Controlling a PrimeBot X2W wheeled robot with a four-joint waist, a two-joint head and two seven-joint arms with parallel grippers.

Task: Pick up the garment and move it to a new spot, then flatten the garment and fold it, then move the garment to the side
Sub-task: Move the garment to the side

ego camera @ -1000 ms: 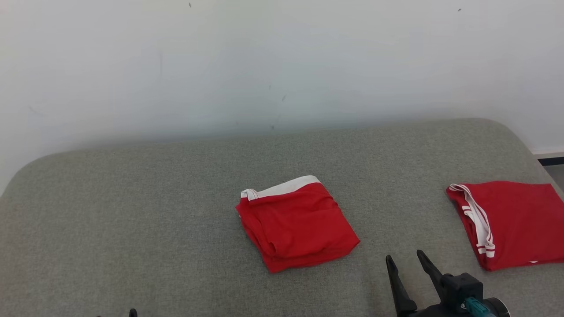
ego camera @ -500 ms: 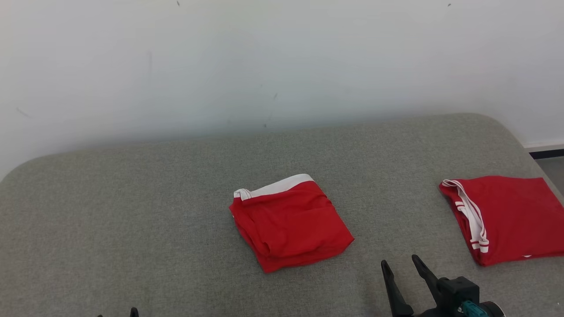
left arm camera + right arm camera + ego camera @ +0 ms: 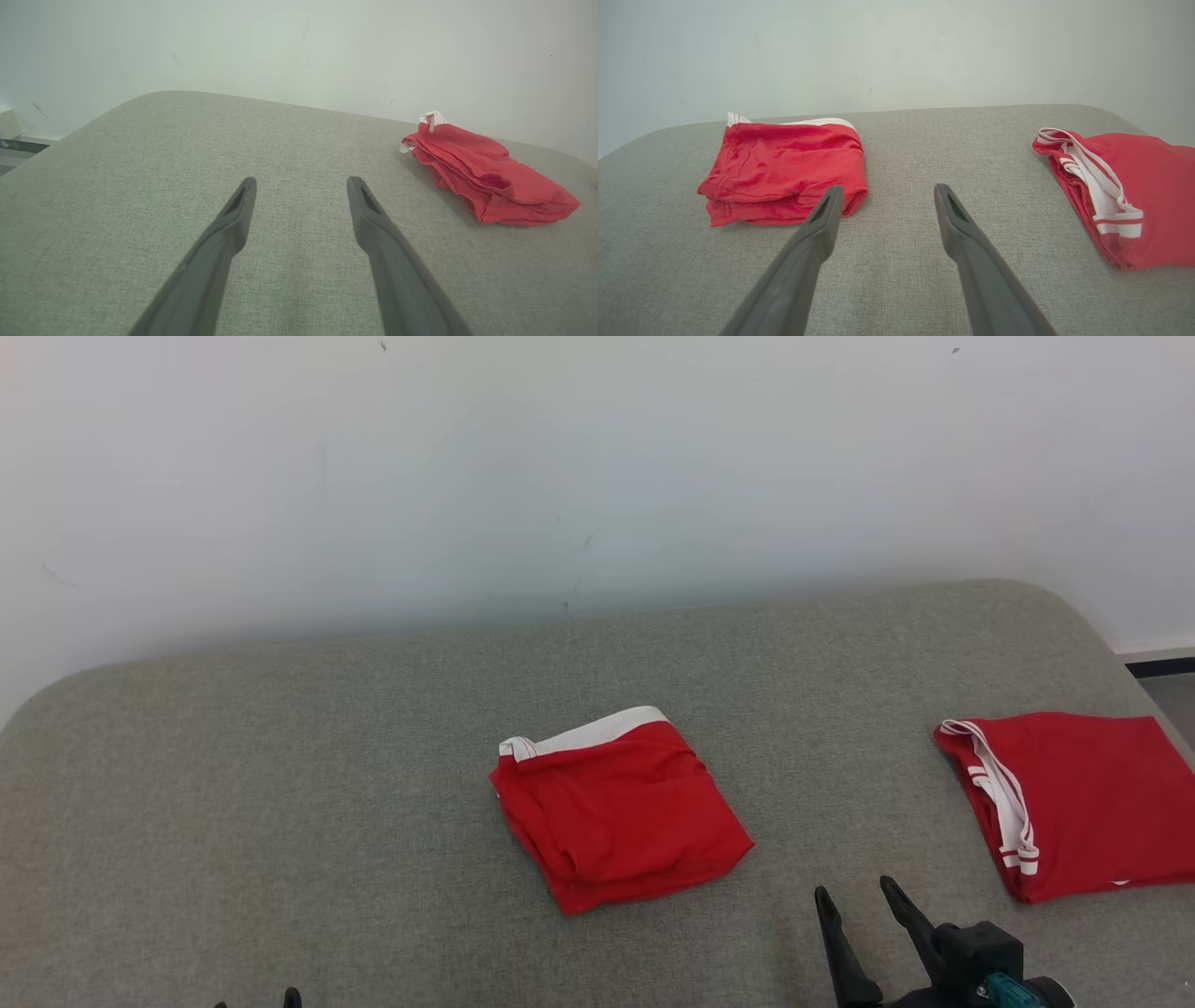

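The folded garment [image 3: 621, 812], red with a white waistband [image 3: 597, 730] along its far edge, is seen lying flat on the grey padded surface [image 3: 280, 821], well apart from a second red garment [image 3: 1092, 803] off to its right. The fold looks finished, so the move to the side is judged to be the step at hand.

The right gripper [image 3: 854, 887] is found just beyond the garment's near right corner, which is turned toward it; the bundle therefore lies forward and to the left of that gripper. The shape is nearly square, with no strong long axis to be made out. The left gripper [image 3: 301, 182] is placed much farther off, to the garment's near left, so the right arm is judged the nearer one.

The right gripper's fingers [image 3: 812, 242] are spread wide, and nothing is held or touched. The left gripper's fingers [image 3: 397, 261] are likewise spread and empty above bare fabric.
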